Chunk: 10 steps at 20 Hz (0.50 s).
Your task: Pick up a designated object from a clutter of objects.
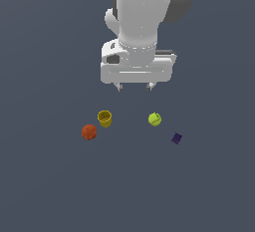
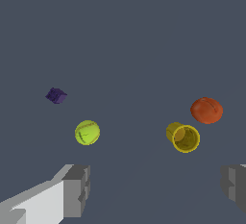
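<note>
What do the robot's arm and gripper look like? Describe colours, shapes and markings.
The arm is smooth, rounded and white with a grey joint section. The gripper has a boxy white body with a dark panel and two short, blocky grey fingers. No cables or markings show.

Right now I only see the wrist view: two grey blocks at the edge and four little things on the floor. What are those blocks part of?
Observer: They belong to the claw, which hangs open from a big white arm that fills the top of the exterior view.
Operator: Is the claw touching the tennis ball?
Observer: No. In the exterior view the tennis ball lies apart from it, lower in the picture.
Operator: And the other things?
Observer: The yellow cup and orange-red ball lie toward the exterior view's left, and the purple cube is farthest to its right.
</note>
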Motion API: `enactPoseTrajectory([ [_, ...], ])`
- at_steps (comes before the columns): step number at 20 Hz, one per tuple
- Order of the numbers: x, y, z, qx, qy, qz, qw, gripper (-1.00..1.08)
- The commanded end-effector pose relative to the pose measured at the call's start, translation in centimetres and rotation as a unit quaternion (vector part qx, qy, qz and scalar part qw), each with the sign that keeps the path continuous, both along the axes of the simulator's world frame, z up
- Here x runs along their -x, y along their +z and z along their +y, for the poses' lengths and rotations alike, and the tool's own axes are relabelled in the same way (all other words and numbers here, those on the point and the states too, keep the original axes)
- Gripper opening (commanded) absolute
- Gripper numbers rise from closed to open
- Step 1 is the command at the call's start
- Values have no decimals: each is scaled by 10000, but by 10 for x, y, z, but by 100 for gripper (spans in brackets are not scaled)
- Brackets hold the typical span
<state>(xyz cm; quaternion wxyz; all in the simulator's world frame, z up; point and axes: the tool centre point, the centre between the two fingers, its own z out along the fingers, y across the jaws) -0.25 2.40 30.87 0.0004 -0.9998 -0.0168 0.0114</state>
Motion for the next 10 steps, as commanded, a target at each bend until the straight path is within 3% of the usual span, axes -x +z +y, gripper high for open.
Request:
enactPoseTrajectory([
  [1, 0, 0, 0, 0, 0, 0, 10000, 100],
  [10, -4, 12, 36, -48, 360, -158, 9992, 100],
])
